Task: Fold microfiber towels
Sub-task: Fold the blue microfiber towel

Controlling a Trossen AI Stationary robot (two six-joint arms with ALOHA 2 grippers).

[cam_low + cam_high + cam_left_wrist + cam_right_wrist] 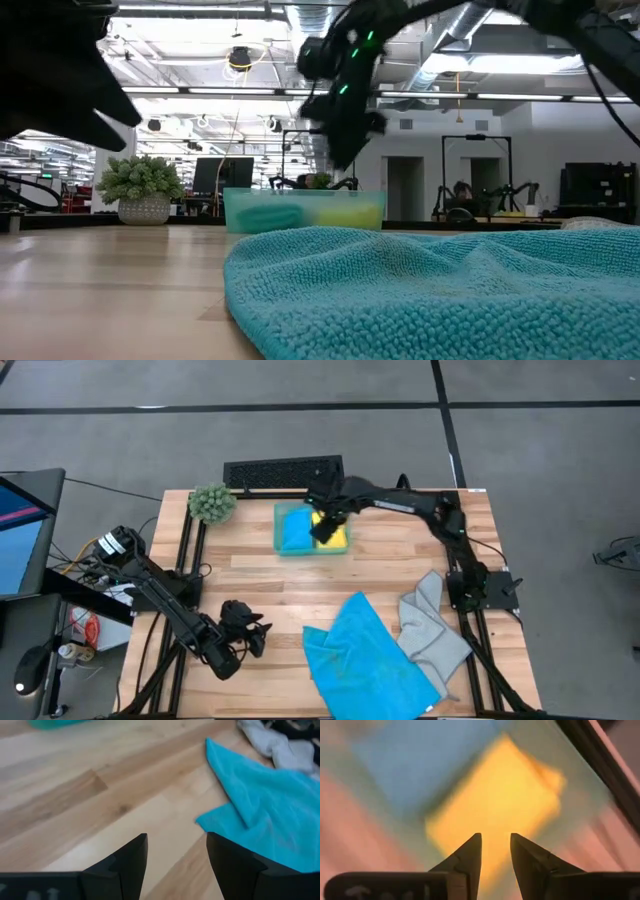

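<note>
Stowing looks done: right hand (330, 528), fingers narrowly parted and empty, hovers over folded yellow microfiber towel (338, 538) in translucent teal tray (279, 532); next comes flattening the crumpled bright blue microfiber towel (365, 660), near the open left hand (256, 637).

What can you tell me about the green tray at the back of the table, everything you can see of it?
The tray is a translucent teal-green rectangle with low walls, looking like plastic, sitting flat on the wooden table near its far edge, right of the plant ball. Inside lie a folded blue towel and a folded yellow towel side by side. The right gripper hovers over the yellow one, fingers narrowly apart in the wrist view, holding nothing.
</note>
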